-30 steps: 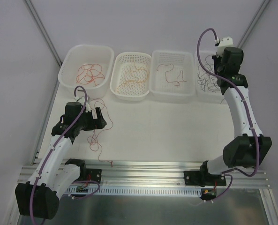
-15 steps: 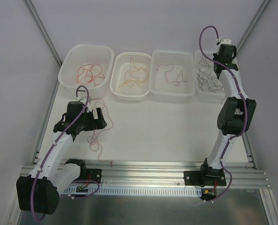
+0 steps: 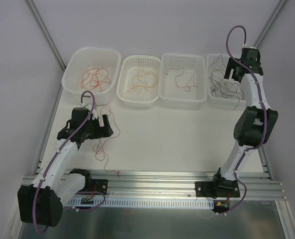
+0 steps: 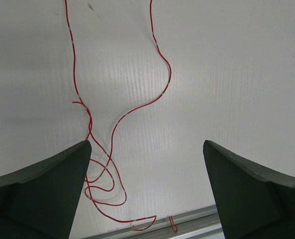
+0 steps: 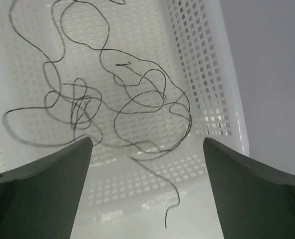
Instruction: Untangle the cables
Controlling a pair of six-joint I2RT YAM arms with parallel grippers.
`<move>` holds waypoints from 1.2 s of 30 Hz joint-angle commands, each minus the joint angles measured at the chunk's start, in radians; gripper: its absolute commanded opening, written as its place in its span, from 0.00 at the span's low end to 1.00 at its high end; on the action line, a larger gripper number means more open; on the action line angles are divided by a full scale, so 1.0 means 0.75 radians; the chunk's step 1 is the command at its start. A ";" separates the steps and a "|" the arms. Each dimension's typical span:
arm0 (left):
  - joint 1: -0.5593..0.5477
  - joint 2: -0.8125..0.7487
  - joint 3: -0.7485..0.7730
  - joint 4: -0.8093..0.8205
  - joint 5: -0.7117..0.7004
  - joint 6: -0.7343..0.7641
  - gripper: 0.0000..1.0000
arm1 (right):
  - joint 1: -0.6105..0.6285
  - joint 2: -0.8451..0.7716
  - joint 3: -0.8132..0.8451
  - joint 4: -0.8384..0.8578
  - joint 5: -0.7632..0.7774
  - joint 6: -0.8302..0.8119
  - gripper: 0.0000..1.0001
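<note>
The cables are very thin wires, and each colour lies in its own place. One red cable (image 3: 101,147) (image 4: 115,127) lies loose on the table (image 3: 177,139) as a long squiggle, and the small loops at its near end reach the rail (image 3: 157,175). The left gripper (image 3: 107,125) (image 4: 147,149) is over this cable with its jaws wide apart and nothing between them; the wire passes under the gap, closer to the left finger. More red cables (image 3: 95,77) are bunched in a loose tangle in the left basket (image 3: 70,74). Orange cables (image 3: 137,84) curl in the second basket (image 3: 125,95), and a single brown-red cable (image 3: 182,79) winds across the third basket (image 3: 184,102). The black cables (image 3: 222,82) (image 5: 132,99) fill the right basket (image 3: 227,104) (image 5: 202,64) with many crossing loops, and one end points toward the near wall. The right gripper (image 3: 235,69) (image 5: 147,144) is above them, also spread wide and holding nothing. All four baskets are white plastic, all but the left one with small holes, and stand in a row at the far side. The table is white and matt, with fine ribs visible from the left wrist. Pale grey walls close the space, with a metal post (image 3: 45,32) in the left corner.
</note>
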 commanded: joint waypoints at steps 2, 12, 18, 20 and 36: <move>-0.004 -0.038 -0.005 0.026 -0.063 -0.021 0.97 | 0.034 -0.409 -0.018 -0.172 -0.095 0.142 0.97; -0.004 -0.009 -0.012 -0.006 -0.145 -0.086 0.97 | 0.214 -1.045 -0.461 -0.391 -0.260 0.230 0.97; -0.004 0.130 -0.003 -0.023 -0.157 -0.146 0.95 | 0.318 -1.330 -0.760 -0.358 -0.507 0.316 0.97; -0.004 0.205 0.011 -0.043 -0.187 -0.168 0.92 | 0.343 -1.414 -0.838 -0.358 -0.536 0.316 0.97; -0.037 0.672 0.144 -0.060 -0.335 -0.264 0.62 | 0.349 -1.754 -1.114 -0.452 -0.694 0.343 0.97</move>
